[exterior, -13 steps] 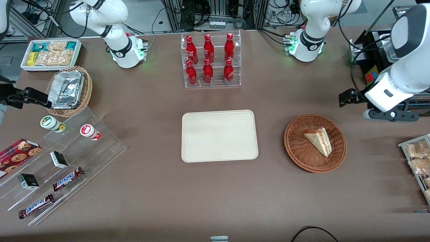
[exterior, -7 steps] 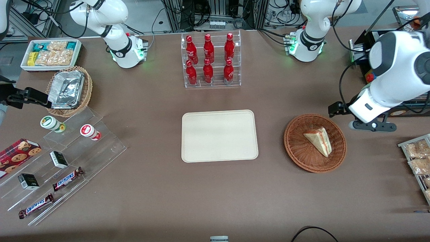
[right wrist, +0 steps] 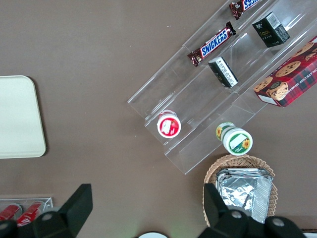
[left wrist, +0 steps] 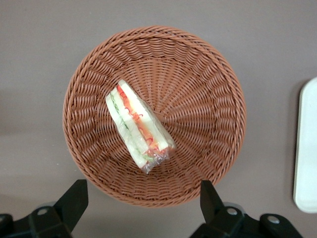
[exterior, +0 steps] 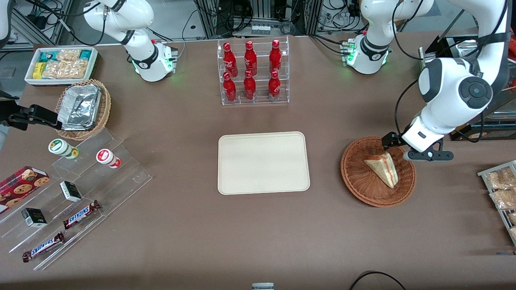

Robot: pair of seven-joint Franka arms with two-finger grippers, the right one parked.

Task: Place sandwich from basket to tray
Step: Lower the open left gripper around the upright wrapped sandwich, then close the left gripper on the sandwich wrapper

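Wicker basket (left wrist: 154, 115) holds 1 wrapped sandwich (left wrist: 138, 126). Gripper (left wrist: 143, 201) hovers above its rim, jaws released. Tray (exterior: 263, 162) lies nearby on the counter (exterior: 258, 233).

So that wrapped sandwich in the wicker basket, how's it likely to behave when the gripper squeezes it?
The sandwich is soft white bread, so it will probably squash under a firm pinch. Its clear wrap looks glossy and may slip. It lies tilted in the basket, so it could shift. The gripper hangs open above it.
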